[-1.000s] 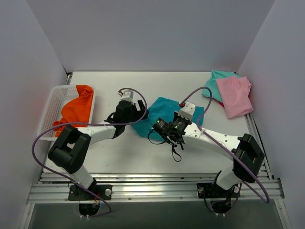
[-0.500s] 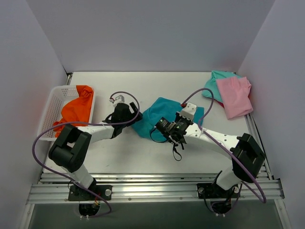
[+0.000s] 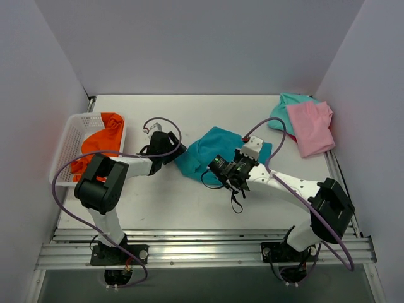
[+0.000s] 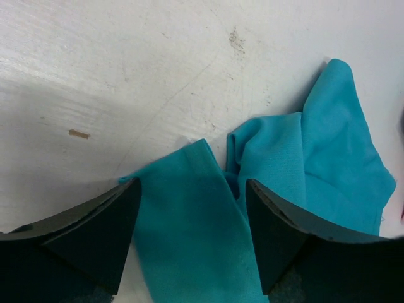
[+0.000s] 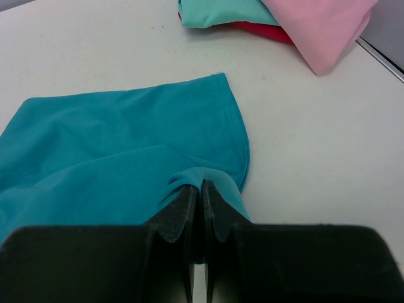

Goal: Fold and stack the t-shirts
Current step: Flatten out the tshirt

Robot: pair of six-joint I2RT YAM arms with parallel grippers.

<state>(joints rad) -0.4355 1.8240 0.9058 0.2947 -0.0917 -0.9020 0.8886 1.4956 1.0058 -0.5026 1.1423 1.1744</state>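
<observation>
Teal shirt (image 5: 113,145) pinched in the clamped right claw (image 5: 202,186), left claw (image 4: 189,189) spread wide astride it.

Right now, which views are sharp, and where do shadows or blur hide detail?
Top external: evenly lit, sharp, soft shadows on the table. Left wrist: teal t-shirt crisp, left gripper dark and soft-edged. Right wrist: right gripper near-black at the bottom, pink t-shirt slightly soft.

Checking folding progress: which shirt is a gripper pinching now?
The teal-blue shirt mid-table: the right gripper is shut on a fold of it. The pink, mint-green and orange ones lie untouched.
</observation>
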